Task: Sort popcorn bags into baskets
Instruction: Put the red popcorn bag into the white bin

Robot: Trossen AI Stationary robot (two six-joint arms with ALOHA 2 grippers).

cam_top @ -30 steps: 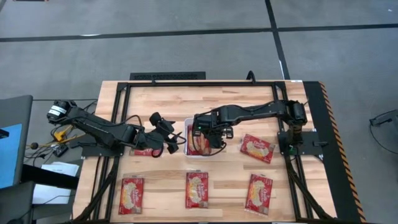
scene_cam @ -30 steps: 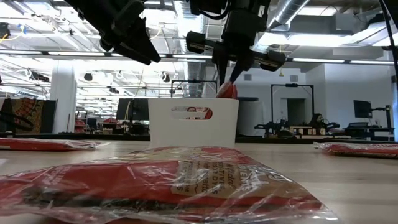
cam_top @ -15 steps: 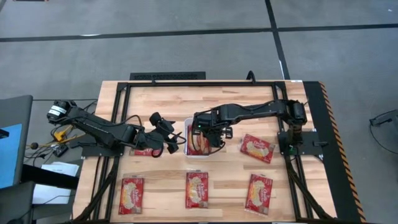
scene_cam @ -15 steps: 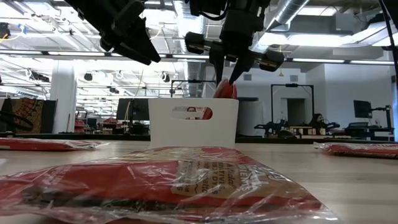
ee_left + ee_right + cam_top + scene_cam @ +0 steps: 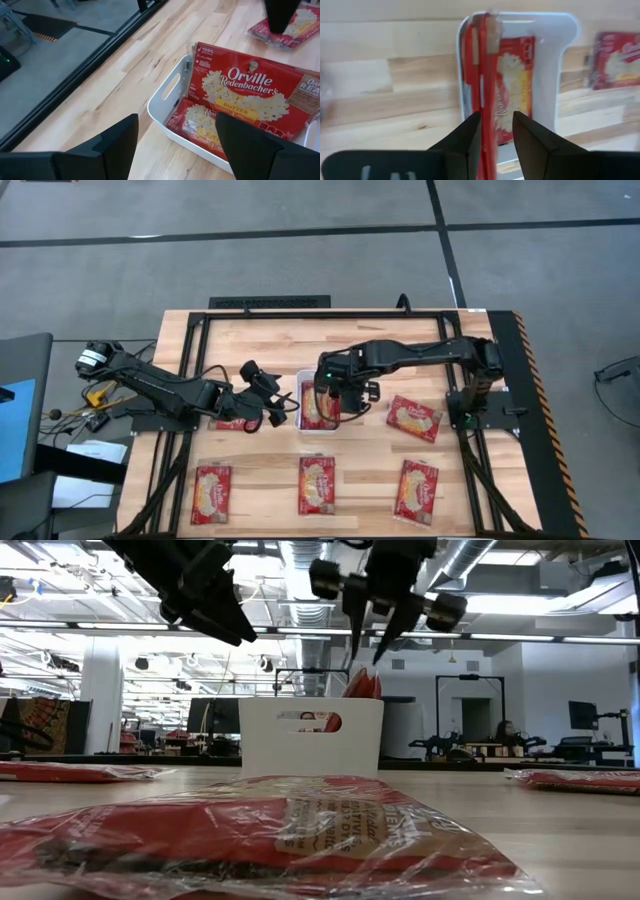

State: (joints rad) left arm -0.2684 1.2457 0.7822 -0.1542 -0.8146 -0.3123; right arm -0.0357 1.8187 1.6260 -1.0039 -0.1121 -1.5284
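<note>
- The right gripper (image 5: 375,635) hovers just above the white basket (image 5: 301,378), fingers parted, gripping nothing.
- A popcorn bag (image 5: 245,102) stands on edge inside the basket, leaning over another.
- The left gripper (image 5: 283,406) waits beside the basket, fingers spread.

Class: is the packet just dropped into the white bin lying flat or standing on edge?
On edge: the packet leans upright in the white bin, poking above its rim below the open right pincer.

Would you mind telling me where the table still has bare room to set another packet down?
Bare wooden tabletop lies open behind the white rectangular bin, up to the black frame. Crowded: the front row of flat red popcorn packets, and around the bin, where the right claw and left claw hover.
</note>
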